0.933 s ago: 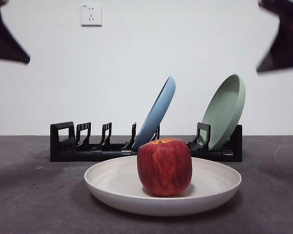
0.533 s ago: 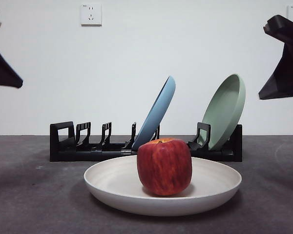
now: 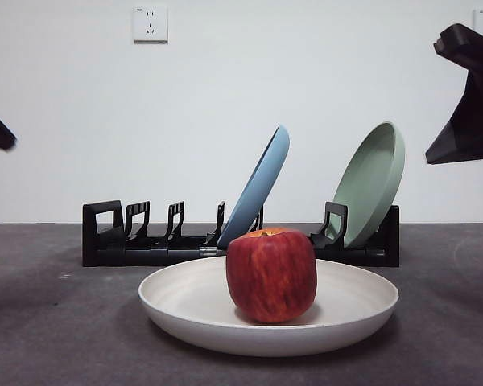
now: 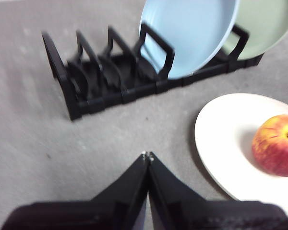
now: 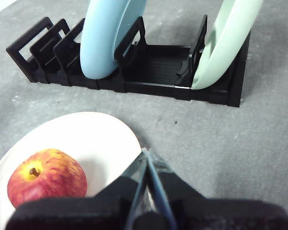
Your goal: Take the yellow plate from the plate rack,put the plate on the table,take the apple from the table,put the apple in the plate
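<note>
So the apple (image 3: 271, 275) is sitting upright in the middle of the plate (image 3: 177, 301), and the plate lies flat on the worktop (image 3: 48, 322) just in front of the rack (image 3: 113, 241), so I'd say the task is basically done and what's left is just backing off cleanly. Left hand (image 4: 147, 154) is up over the left side of the worktop, tips pressed together, holding nothing. Right hand (image 5: 145, 152) is the same, closed and empty, hovering out to the right of the plate. To finish well I'd lift straight up and out to the sides, since the blue plate (image 3: 262, 181) and green plate (image 3: 374, 181) lean in the rack right behind. Lots of open worktop left and right of the plate, tight only toward the rack.
</note>
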You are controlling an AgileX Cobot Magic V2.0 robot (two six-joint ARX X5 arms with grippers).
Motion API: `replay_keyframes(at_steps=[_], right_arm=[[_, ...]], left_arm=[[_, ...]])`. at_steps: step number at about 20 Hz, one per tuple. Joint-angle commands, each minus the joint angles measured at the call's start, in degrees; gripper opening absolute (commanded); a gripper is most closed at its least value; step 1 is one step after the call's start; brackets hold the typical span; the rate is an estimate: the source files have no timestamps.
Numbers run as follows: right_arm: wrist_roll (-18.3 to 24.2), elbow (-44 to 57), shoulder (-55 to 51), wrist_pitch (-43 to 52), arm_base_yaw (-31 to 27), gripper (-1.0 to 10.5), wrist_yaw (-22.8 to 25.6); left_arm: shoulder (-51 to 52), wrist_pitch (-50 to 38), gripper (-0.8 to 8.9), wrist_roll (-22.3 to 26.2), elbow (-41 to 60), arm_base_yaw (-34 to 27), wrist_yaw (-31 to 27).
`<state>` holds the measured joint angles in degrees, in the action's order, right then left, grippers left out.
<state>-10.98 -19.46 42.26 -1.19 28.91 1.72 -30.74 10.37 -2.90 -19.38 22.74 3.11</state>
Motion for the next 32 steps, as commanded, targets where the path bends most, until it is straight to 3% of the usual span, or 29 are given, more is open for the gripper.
replay_keyframes(at_steps=[1,7,10,14,18,32], right_arm=[[-0.6,0.3,0.0,0.5,0.0,0.0,0.2],[-0.6,0.3,0.0,0.5,0.0,0.0,0.2],[-0.6,0.3,0.1,0.5,0.0,0.0,0.2],[-0.6,0.3,0.0,0.5,0.0,0.0,0.2],[-0.6,0.3,0.1,0.5,0.0,0.0,0.2],[-0.6,0.3,0.0,0.5,0.0,0.0,0.2]], left_arm=[[7.8,1.5,0.00,3.9,0.4,-2.4,-0.1],[23.9,1.2,0.00,6.1,6.6,-14.6,-0.1],[27.6,0.4,0.00,6.1,12.0,-16.9,-0.1],[29.6,-3.6,0.00,6.1,18.9,-17.6,-0.2],[30.6,0.3,0.00,5.9,19.2,-17.7,-0.2],[30.6,-0.1,0.00,5.9,19.2,-17.7,-0.1]])
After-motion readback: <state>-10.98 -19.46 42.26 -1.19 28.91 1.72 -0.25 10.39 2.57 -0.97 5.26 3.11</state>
